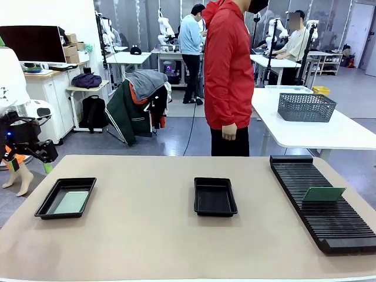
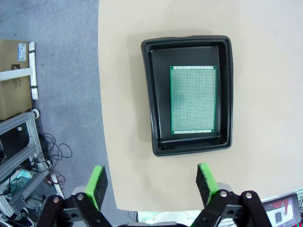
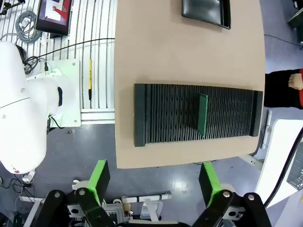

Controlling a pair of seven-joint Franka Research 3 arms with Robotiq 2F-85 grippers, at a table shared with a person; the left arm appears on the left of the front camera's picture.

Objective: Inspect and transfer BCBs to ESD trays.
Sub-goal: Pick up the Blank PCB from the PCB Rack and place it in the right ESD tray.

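Observation:
Two black ESD trays lie on the tan table. The left tray (image 1: pixel 46 201) holds a flat pale green BCB (image 1: pixel 71 202). The left wrist view looks straight down on this tray (image 2: pixel 147 99) and its green board (image 2: pixel 193 100). The middle tray (image 1: pixel 215 197) holds nothing. Another green BCB (image 1: pixel 323 194) stands on edge in the black slotted rack (image 1: pixel 329 226) at the right. My left gripper (image 1: pixel 30 164) hangs open off the table's left edge, beside the left tray (image 2: pixel 151 184). My right gripper (image 3: pixel 154 182) is open, high above the rack (image 3: pixel 165 113) and its upright BCB (image 3: pixel 202 114).
A person in a red jacket (image 1: pixel 228 76) stands at the far side, one hand (image 3: pixel 296 81) beyond the rack's end. A grey wire-mesh basket (image 1: pixel 305 107) sits on a white table behind. The middle tray's edge (image 3: pixel 206 12) shows in the right wrist view.

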